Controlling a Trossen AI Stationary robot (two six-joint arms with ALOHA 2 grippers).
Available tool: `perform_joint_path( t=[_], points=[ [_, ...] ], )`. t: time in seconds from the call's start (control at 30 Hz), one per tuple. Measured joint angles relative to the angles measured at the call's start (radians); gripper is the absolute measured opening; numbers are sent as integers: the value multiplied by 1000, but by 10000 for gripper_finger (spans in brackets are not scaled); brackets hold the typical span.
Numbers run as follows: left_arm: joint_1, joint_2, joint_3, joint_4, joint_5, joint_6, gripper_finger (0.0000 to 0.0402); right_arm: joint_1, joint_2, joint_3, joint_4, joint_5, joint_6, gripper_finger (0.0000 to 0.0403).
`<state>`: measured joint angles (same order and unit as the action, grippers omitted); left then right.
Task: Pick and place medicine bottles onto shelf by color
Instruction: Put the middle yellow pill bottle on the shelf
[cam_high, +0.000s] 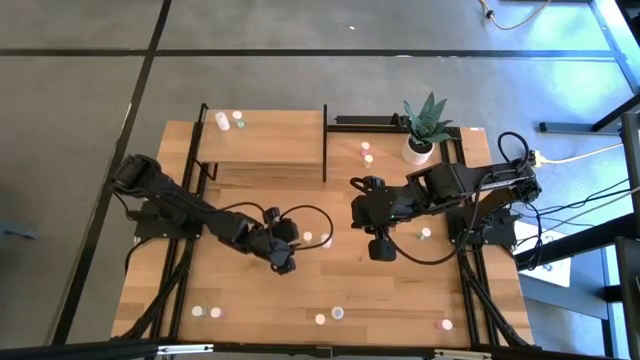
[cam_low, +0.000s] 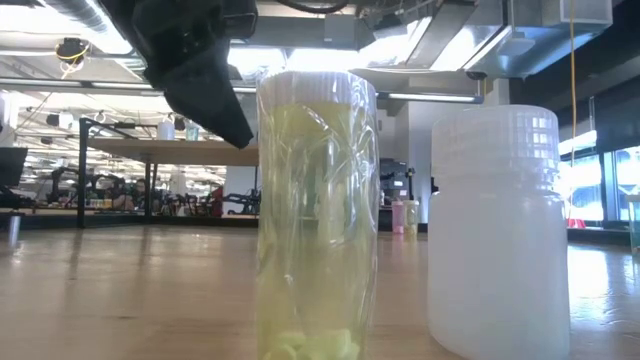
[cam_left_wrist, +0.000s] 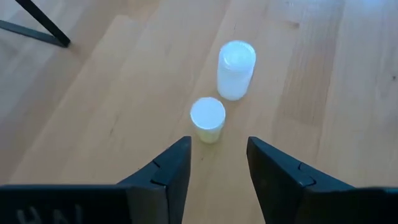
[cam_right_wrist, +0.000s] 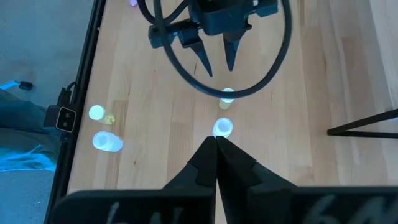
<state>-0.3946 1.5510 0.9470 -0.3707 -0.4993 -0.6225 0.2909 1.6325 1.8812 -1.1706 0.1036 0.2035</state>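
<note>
The left gripper hovered, fingers parted and empty, just short of a yellowish bottle standing mid-desk, a white bottle just beyond; approach step, advance and close next; right gripper clenched, waiting nearby.

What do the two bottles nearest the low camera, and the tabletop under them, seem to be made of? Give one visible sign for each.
Yellowish bottle: probably clear glossy plastic; contents and highlights show through. White bottle: seemingly matte translucent plastic; milky, with a ribbed cap. Tabletop: light wood, smooth sheen; grain and plank seams show.
</note>
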Motion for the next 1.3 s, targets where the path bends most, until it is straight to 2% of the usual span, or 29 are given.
perform_joint_path(
  t=[0.23,0.4,0.73,0.9,1.3],
  points=[
    [8,22,0,29,-14,-1,223,0,0,0,0,0,-1,8],
    [43,57,0,57,0,45,248,0,0,-1,1,0,-1,8],
    [113,91,1,122,125,114,251,0,1,-1,8,0,0,8],
    [124,109,1,139,125,162,251,0,1,-1,11,0,0,8],
    [148,196,0,199,177,164,251,0,1,-1,31,0,-1,8]
  ],
)
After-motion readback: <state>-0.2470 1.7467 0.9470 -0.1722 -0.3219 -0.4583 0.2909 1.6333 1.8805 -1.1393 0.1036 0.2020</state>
